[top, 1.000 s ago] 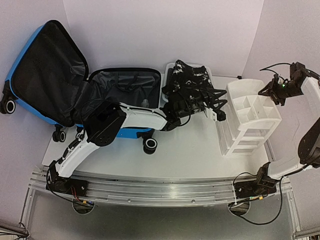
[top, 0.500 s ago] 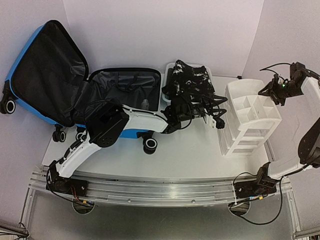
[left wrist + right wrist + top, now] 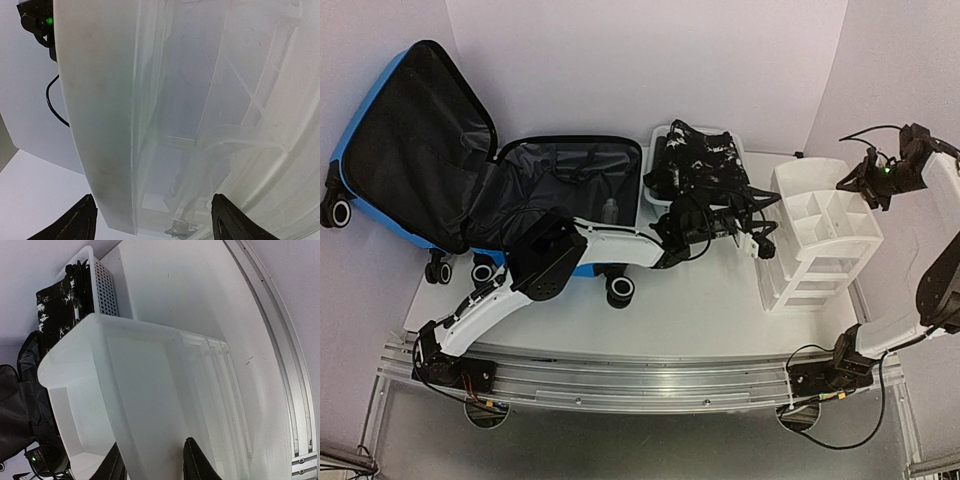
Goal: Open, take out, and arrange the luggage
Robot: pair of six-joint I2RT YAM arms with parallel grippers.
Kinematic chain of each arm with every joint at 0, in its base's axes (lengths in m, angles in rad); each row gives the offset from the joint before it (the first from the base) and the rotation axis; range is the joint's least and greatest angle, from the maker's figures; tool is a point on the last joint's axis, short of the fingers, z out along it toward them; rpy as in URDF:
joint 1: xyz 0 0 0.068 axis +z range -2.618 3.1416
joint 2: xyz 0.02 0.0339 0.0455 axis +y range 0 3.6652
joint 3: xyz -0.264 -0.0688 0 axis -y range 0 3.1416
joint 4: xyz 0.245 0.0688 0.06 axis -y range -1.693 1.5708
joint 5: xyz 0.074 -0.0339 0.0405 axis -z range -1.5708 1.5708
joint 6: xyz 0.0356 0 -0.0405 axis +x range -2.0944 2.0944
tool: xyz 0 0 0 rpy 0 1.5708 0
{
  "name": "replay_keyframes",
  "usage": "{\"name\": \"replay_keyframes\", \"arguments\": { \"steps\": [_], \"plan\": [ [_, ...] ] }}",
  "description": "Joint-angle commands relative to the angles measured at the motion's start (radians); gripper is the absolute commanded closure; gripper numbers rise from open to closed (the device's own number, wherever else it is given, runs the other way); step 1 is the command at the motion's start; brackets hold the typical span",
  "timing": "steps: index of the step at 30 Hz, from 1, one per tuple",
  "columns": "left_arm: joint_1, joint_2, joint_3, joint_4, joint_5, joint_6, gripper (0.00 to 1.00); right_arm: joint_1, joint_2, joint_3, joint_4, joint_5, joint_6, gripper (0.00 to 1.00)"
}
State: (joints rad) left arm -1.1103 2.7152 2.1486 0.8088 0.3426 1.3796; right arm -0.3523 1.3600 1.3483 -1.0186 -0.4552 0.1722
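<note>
While the blue hard-shell suitcase lies open at the bench's far left corner, its black fabric lining showing and its lid tilted up, the left arm stretches low across the bench. Its tool is released, fingers spread wide at the left side of the white plastic organizer. The right arm bends high over the right edge, its tool open over the organizer's far rim. A perforated white basket holds black-and-white patterned cloth.
</note>
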Motion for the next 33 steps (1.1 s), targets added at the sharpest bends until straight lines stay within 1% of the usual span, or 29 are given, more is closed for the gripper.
{"name": "replay_keyframes", "arguments": {
  "steps": [1, 5, 8, 14, 17, 19, 24, 26, 29, 33],
  "plan": [
    [-0.012, 0.021, 0.064, 0.019, 0.006, -0.014, 0.25, 0.009, 0.036, -0.005, -0.077, -0.010, -0.034, 0.69],
    [-0.019, 0.026, 0.078, 0.054, -0.009, -0.023, 0.27, 0.010, 0.042, 0.001, -0.077, 0.003, -0.040, 0.69],
    [-0.017, 0.003, 0.052, 0.092, -0.045, -0.027, 0.29, 0.010, 0.045, 0.000, -0.077, 0.016, -0.046, 0.69],
    [-0.006, -0.093, -0.122, 0.160, -0.075, -0.041, 0.29, 0.010, 0.056, 0.004, -0.078, 0.035, -0.054, 0.70],
    [-0.004, -0.113, -0.175, 0.196, -0.096, -0.036, 0.29, 0.010, 0.063, 0.009, -0.077, 0.040, -0.057, 0.70],
    [-0.002, -0.119, -0.188, 0.206, -0.118, -0.046, 0.29, 0.010, 0.068, 0.013, -0.077, 0.041, -0.057, 0.70],
    [-0.002, -0.126, -0.159, 0.185, -0.144, -0.081, 0.29, 0.010, 0.072, 0.020, -0.078, 0.036, -0.056, 0.70],
    [-0.004, -0.148, -0.174, 0.142, -0.158, -0.143, 0.29, 0.010, 0.072, 0.024, -0.079, 0.036, -0.054, 0.70],
    [-0.005, -0.213, -0.219, -0.026, -0.186, -0.307, 0.29, 0.010, 0.068, 0.032, -0.078, 0.032, -0.053, 0.70],
    [0.001, -0.308, -0.274, -0.234, -0.158, -0.522, 0.29, 0.011, 0.067, 0.032, -0.078, 0.026, -0.052, 0.71]
  ]
}}
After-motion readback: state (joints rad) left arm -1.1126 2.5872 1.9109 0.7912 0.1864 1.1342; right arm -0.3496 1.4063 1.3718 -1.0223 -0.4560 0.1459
